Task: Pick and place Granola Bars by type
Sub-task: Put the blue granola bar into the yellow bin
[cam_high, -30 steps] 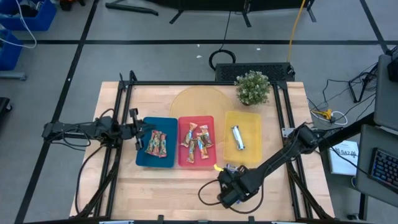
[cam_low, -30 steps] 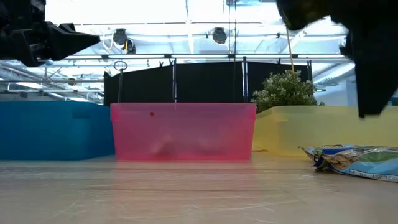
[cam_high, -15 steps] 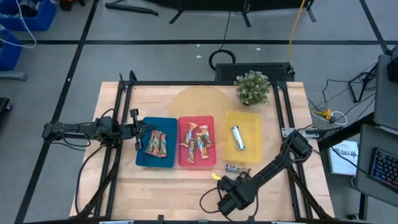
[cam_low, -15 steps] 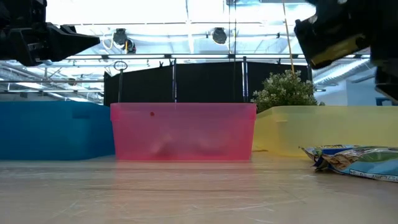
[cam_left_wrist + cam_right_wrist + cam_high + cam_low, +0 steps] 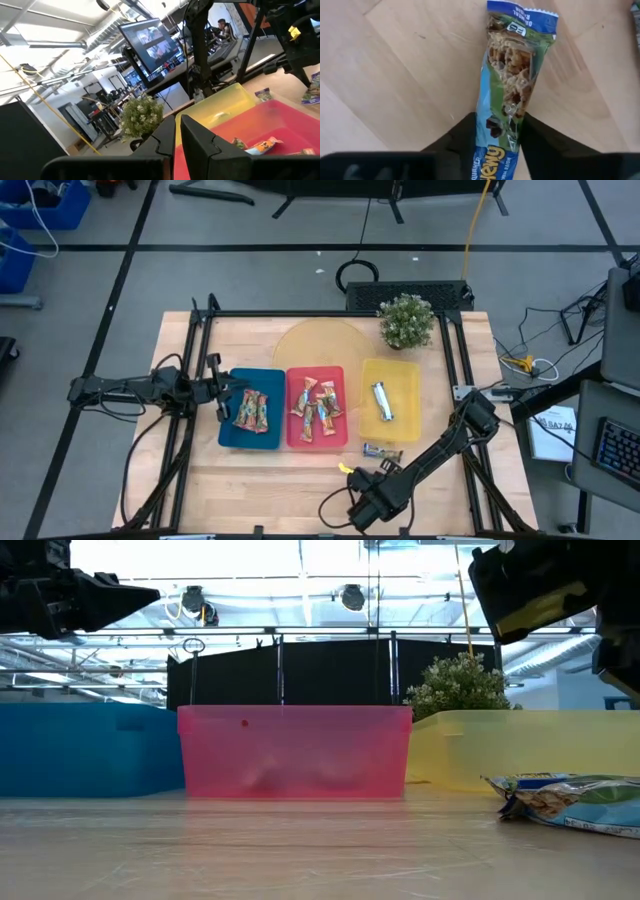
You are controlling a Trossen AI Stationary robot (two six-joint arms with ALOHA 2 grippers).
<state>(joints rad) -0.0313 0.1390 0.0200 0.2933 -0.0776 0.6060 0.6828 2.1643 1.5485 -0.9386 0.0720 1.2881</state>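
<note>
One blue-silver granola bar (image 5: pixel 382 450) lies flat on the wood near the yellow tray; it also shows in the low view (image 5: pixel 570 802). My right gripper (image 5: pixel 365 492) hangs above the table near its near edge, open. In its wrist view the bar (image 5: pixel 512 75) shows between the two fingers (image 5: pixel 465 137), which stand apart from it. Another silver bar (image 5: pixel 381 402) lies in the yellow tray. Orange-gold bars (image 5: pixel 315 405) lie in the red tray and red-green bars (image 5: pixel 250 410) in the blue tray. My left gripper (image 5: pixel 224 392) waits, shut and empty, over the blue tray's left edge.
Blue tray (image 5: pixel 235 438), red tray (image 5: pixel 296 442) and yellow tray (image 5: pixel 402 428) stand side by side mid-table. A potted plant (image 5: pixel 406 320) sits at the far edge behind the yellow tray. Bare wood stretches along the near edge.
My right gripper has come down from over the loose blue-silver bar and drifted toward the table's near edge and a little left. The bar has stayed on the wood.
</note>
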